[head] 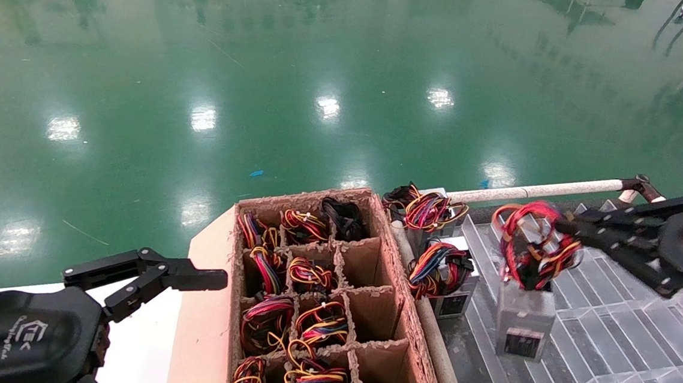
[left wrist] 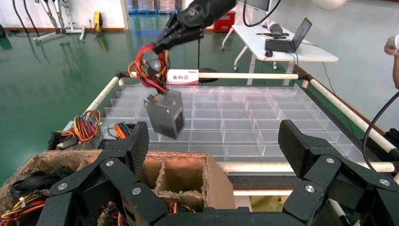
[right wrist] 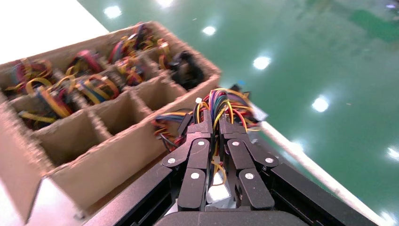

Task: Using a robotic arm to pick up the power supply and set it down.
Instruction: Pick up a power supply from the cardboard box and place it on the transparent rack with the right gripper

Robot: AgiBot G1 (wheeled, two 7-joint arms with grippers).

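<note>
Clamped by the right gripper [head: 560, 243] on its springy wire bundle, power supply [head: 525, 321] dangling above the clear tray [head: 636, 356], likely heavy, rigid, swing-prone; left gripper [head: 191, 277] parked open.

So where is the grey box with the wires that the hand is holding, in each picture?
Head view: the power supply hangs at right from the right hand, over the clear tray.
Left wrist view: it dangles upper left of middle.
Right wrist view: only its wires show, beyond the fingertips.
Shared landmark: the cardboard box.
</note>
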